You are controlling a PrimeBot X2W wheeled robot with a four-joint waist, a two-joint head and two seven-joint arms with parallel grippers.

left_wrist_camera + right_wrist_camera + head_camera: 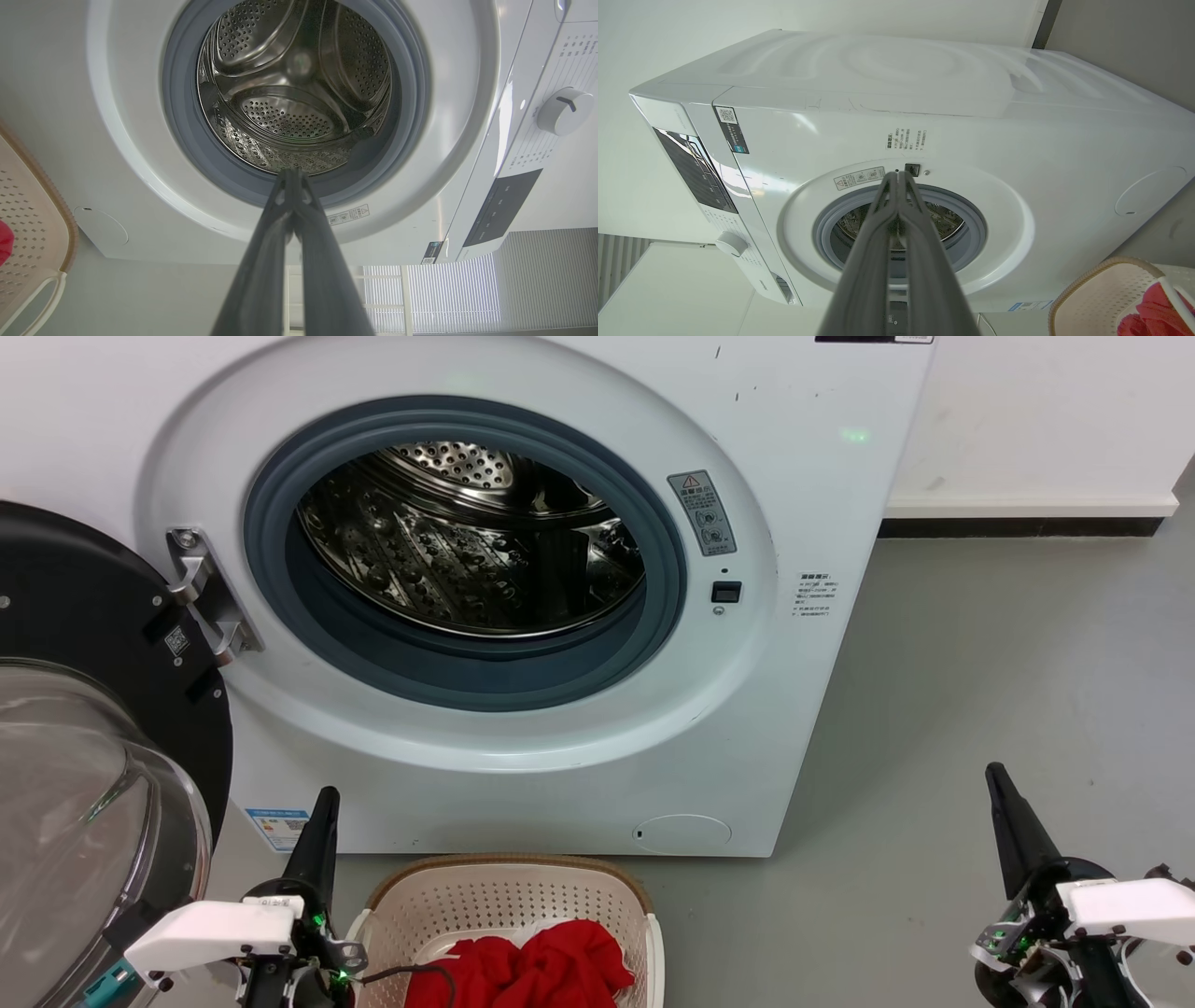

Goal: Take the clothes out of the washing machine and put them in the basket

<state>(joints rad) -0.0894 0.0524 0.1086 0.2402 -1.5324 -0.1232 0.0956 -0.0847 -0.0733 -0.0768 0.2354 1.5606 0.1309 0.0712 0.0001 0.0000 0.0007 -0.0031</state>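
The white washing machine (pixel 523 560) stands ahead with its door (pixel 84 728) swung open to the left; its steel drum (pixel 467 532) holds nothing that I can see. Red clothes (pixel 537 971) lie bunched in the cream basket (pixel 509 901) on the floor in front of the machine. My left gripper (pixel 327 795) is shut, held just left of the basket with nothing in it. Far to the right, over the floor, my right gripper (pixel 995 771) is shut too. The wrist views show the left gripper (pixel 292 171) and the right gripper (pixel 899 173) with tips pressed together, and the basket (pixel 1106 294).
The open glass door takes up the lower left beside my left arm. Grey floor (pixel 1008 691) stretches to the right of the machine up to a white wall with a dark skirting (pixel 1018 527). The machine's control dial (pixel 563 111) shows in the left wrist view.
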